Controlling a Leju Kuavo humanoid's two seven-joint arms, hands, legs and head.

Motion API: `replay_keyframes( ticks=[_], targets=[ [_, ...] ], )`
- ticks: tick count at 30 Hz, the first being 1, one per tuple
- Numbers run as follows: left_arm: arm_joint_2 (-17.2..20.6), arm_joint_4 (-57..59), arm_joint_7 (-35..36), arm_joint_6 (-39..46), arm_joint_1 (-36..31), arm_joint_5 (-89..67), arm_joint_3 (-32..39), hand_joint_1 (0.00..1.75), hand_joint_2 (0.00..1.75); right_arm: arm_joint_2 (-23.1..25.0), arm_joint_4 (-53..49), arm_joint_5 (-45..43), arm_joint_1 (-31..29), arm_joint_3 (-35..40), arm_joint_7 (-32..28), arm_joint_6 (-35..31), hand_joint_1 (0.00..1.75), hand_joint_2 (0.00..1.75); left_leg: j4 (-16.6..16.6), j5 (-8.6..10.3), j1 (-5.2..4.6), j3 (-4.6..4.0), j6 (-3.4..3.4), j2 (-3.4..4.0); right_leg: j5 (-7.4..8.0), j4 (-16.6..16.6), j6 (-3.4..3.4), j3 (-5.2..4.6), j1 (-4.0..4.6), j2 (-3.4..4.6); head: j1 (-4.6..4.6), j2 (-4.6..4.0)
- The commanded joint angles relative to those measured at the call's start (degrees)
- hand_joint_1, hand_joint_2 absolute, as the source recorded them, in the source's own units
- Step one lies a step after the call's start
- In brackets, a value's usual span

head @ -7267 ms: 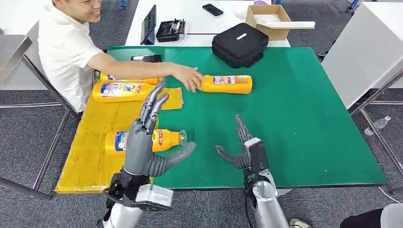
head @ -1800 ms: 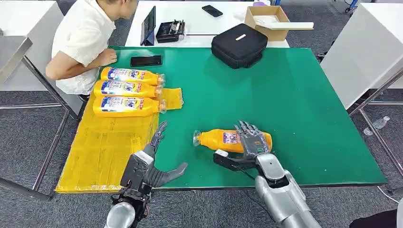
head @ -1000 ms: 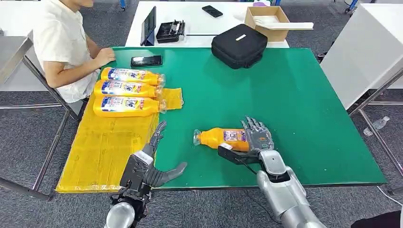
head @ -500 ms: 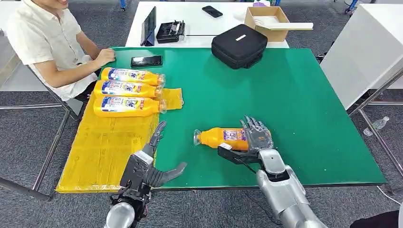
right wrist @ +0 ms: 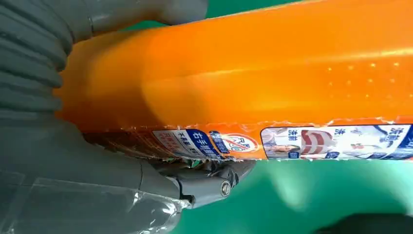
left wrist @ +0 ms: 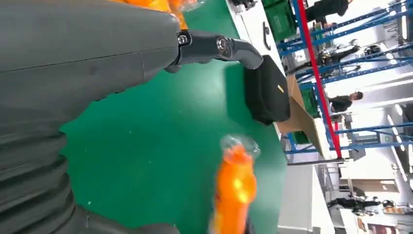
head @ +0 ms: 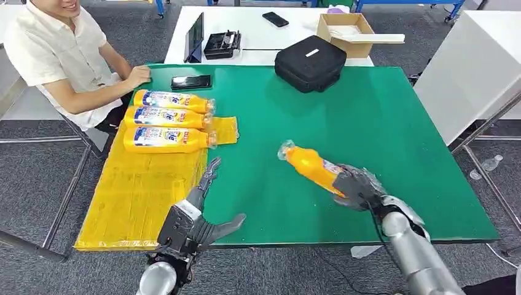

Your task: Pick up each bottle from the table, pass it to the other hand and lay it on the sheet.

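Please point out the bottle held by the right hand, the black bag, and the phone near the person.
Held bottle (head: 310, 166), head view, orange body.
Black bag (head: 310, 62), head view, top.
Phone (head: 191, 82), head view, screen.

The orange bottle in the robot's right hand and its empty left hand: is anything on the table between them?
No. In the head view, bare green mat separates the left hand from the bottle held by the right hand.

Four orange bottles (head: 310, 167); one yellow sheet (head: 135, 190); two phones (head: 191, 82).

Three bottles (head: 164, 118) lie side by side on the sheet (head: 132, 190).
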Motion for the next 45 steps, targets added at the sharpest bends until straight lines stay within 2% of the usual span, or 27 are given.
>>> replay_keyframes(
  ticks=[1, 5, 8, 14, 18, 22, 25, 27, 29, 31, 33, 36, 37, 38, 40, 43, 45],
  targets=[
    [-2.17, 4.81, 0.23, -0.02, -1.81, 0.76, -2.42, 0.0, 1.75, -8.18, -1.44, -5.99, 8.42, 4.49, 2.87, 1.62, 1.75, 1.75, -0.04, 0.07, 0.05, -0.09, 0.03, -0.3, 0.0, -0.16, -0.21, 0.13, 0.09, -0.43, -0.02, 0.0],
    [-2.19, 5.41, 0.26, -0.2, -2.34, 1.17, -2.79, 0.0, 1.75, -11.52, -2.95, -14.43, 8.99, 7.69, 3.21, 2.76, 1.75, 1.75, -0.02, 0.05, 0.07, -0.07, 0.05, -0.25, -0.01, -0.24, -0.18, 0.22, 0.11, -0.34, -0.02, 0.0],
    [-2.15, 5.19, 0.26, -0.17, -2.25, 1.26, -2.82, 0.0, 1.75, -11.93, -3.91, -16.65, 9.28, 8.7, 3.15, 1.49, 1.75, 1.75, -0.01, 0.03, 0.05, -0.07, 0.06, -0.22, -0.02, -0.24, -0.16, 0.2, 0.08, -0.3, -0.02, 0.0],
    [-2.94, 4.82, 0.8, 0.39, -2.29, 3.07, -1.23, 0.0, 1.75, -8.97, -7.76, -20.55, 9.42, 8.36, 1.09, -0.89, 1.75, 1.75, -0.02, -0.02, 0.07, -0.05, 0.04, -0.03, 0.01, -0.25, -0.13, 0.19, 0.11, -0.12, -0.02, 0.0],
    [-2.92, 6.04, 1.03, -2.88, -1.47, 9.7, -0.06, 0.0, 1.75, -6.57, -10.58, -20.92, 6.43, 10.01, -0.68, -1.93, 1.75, 1.75, -0.04, -0.04, 0.09, -0.16, 0.03, 0.22, 0.05, -0.24, -0.21, 0.28, 0.14, 0.05, -0.04, 0.0],
    [-2.76, 5.99, 0.93, -2.91, -1.33, 9.84, -0.37, 0.0, 1.75, -6.74, -10.6, -21.2, 6.06, 10.4, -0.63, -1.85, 1.75, 1.75, -0.06, -0.05, 0.06, -0.21, 0.04, 0.55, 0.11, -0.2, -0.21, 0.42, 0.13, 0.3, -0.02, 0.0],
    [-2.76, 5.92, 0.93, -2.91, -1.42, 9.87, -0.42, 0.0, 1.75, -6.98, -10.43, -21.3, 6.29, 10.36, -0.67, -1.86, 1.75, 1.75, -0.03, 0.0, 0.06, -0.34, 0.05, 0.37, 0.08, -0.17, -0.18, 0.32, 0.11, 0.15, -0.04, 0.0],
    [-3.05, 6.18, 0.41, -6.03, -1.04, 16.41, 0.27, 0.0, 1.75, -3.95, -10.1, -21.89, 3.94, 10.63, -6.13, -3.27, 1.75, 1.75, -0.01, -0.01, 0.06, -0.36, 0.06, 0.3, 0.07, -0.18, -0.15, 0.34, 0.11, 0.13, -0.02, 0.0],
    [-2.66, 6.52, -0.27, -5.99, -0.97, 18.1, -0.3, 0.0, 1.75, 2.64, -9.65, -19.48, 1.24, 10.33, -8.94, -7.67, 1.75, 1.75, -0.03, -0.04, 0.05, -0.4, 0.06, 0.49, 0.1, -0.17, -0.15, 0.3, 0.1, 0.33, -0.04, 0.0],
    [-2.62, 6.47, -0.33, -5.94, -0.99, 18.11, -0.45, 0.0, 1.75, 4.29, -9.94, -18.56, 0.57, 11.13, -7.59, -8.34, 1.75, 1.75, -0.08, -0.05, 0.06, -0.43, 0.02, 0.75, 0.16, -0.18, -0.23, 0.27, 0.11, 0.57, -0.02, 0.0],
    [-2.57, 6.29, -0.44, -5.28, -0.89, 18.05, -0.74, 0.0, 1.75, 9.16, -12.37, -16.41, 1.35, 9.1, -9.7, -12.15, 1.75, 1.75, -0.06, -0.07, 0.09, -0.49, 0.0, 0.9, 0.17, -0.12, -0.26, 0.12, 0.14, 0.68, -0.06, 0.0],
    [-2.89, 6.11, -0.67, -4.87, -1.56, 17.94, -0.63, 0.0, 1.75, 14.03, -16.29, -13.09, 2.78, 8.78, -10.34, -14.35, 1.75, 1.75, -0.04, 0.01, 0.09, -0.57, 0.0, 0.55, 0.08, -0.09, -0.18, 0.07, 0.13, 0.36, -0.04, 0.0],
    [-2.98, 6.01, -0.55, -4.92, -1.79, 17.87, -0.57, 0.0, 1.75, 14.89, -16.94, -12.44, 3.11, 8.87, -10.56, -14.61, 1.75, 1.75, -0.07, -0.03, 0.09, -0.47, -0.05, 0.64, 0.03, -0.06, -0.39, 0.12, 0.16, 0.38, -0.02, 0.0],
    [-2.84, 6.11, -0.21, -5.09, -1.42, 18.04, -0.73, 0.0, 1.75, 15.88, -17.65, -11.85, 3.6, 8.77, -10.85, -14.91, 1.75, 1.75, -0.03, 0.06, 0.1, -0.71, 0.05, 0.39, 0.08, -0.05, -0.08, 0.01, 0.12, 0.27, -0.02, 0.0],
    [-2.38, 7.04, -0.31, -5.19, -0.6, 18.82, -0.73, 0.0, 1.75, 17.37, -18.65, -9.77, 4.58, 8.88, -11.06, -16.15, 1.75, 1.75, 0.0, -0.04, 0.13, -0.63, 0.03, 0.56, 0.01, 0.03, -0.24, 0.03, 0.16, 0.38, -0.07, 0.0],
    [-1.74, 7.45, -1.91, -6.15, -0.46, 18.86, -1.42, 0.0, 1.75, 18.51, -19.38, -8.48, 5.41, 8.84, -11.97, -16.11, 1.75, 1.75, -0.04, -0.02, 0.15, -0.62, 0.02, 0.45, -0.02, -0.03, -0.26, 0.08, 0.19, 0.24, -0.04, 0.0],
    [-2.55, 7.99, -0.51, -6.31, -0.36, 21.38, -0.15, 0.0, 1.75, 18.83, -19.7, -7.02, 5.43, 9.24, -12.67, -16.72, 1.75, 1.75, -0.03, 0.01, 0.11, -0.75, 0.06, 0.37, -0.01, -0.03, -0.19, -0.02, 0.13, 0.2, -0.02, 0.0]
  ],
)
